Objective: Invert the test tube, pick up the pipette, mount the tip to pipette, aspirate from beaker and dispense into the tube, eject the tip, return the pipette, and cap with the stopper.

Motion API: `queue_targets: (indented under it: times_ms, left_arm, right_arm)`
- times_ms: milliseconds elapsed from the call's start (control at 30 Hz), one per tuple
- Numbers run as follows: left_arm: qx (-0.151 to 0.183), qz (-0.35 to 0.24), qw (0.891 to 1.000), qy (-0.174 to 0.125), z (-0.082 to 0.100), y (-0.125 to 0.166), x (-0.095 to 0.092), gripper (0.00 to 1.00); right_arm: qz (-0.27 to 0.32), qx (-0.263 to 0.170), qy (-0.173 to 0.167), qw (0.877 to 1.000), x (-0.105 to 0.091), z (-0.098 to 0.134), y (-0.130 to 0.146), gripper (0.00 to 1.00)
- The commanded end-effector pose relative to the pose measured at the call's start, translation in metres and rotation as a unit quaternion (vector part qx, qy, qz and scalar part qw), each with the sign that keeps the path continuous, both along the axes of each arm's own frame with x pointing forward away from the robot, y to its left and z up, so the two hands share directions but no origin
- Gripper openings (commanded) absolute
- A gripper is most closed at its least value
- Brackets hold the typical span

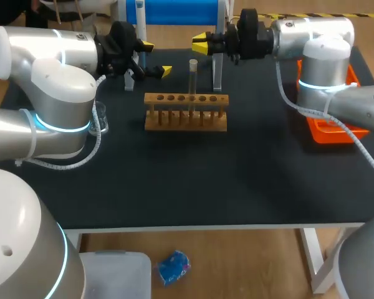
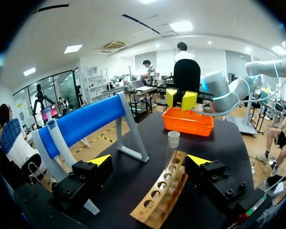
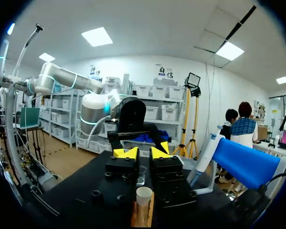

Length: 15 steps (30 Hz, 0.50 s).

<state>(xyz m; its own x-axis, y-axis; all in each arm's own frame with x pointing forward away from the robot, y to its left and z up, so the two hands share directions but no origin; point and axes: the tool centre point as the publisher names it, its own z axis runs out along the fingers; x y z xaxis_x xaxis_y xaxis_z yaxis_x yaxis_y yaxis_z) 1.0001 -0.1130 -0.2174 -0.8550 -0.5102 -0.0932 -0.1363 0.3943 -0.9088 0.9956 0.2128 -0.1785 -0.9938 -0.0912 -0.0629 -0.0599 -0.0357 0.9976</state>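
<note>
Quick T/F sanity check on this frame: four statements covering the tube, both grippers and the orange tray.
1. The test tube stands upright in the wooden rack. True.
2. The left gripper is shut on the tube. False: its fingers are open and clear of the tube.
3. The right gripper holds nothing. True: its yellow tips are together and empty.
4. The orange tray sits on the left arm's side. False: it is on the right arm's side of the table.
</note>
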Motion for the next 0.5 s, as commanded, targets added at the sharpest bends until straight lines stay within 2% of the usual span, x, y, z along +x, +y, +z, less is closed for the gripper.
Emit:
queue_targets:
  times_ms: [33,200,500]
  left_arm:
    - [-0.002,0.0,1.0,-0.002,-0.0015,-0.0001,0.0005,1.0]
    - [-0.002,0.0,1.0,-0.002,-0.0015,-0.0001,0.0005,1.0]
    - [-0.002,0.0,1.0,-0.002,-0.0015,-0.0001,0.0005,1.0]
  right_arm:
    - [0.014,-0.012,0.022,1.0,0.0086,-0.0058,0.0062,0.0]
    - [-0.001,-0.047,0.045,0.998,0.0104,-0.0057,0.0078,0.0]
    - [-0.001,-0.062,0.064,0.996,0.008,-0.0041,0.0116,0.0]
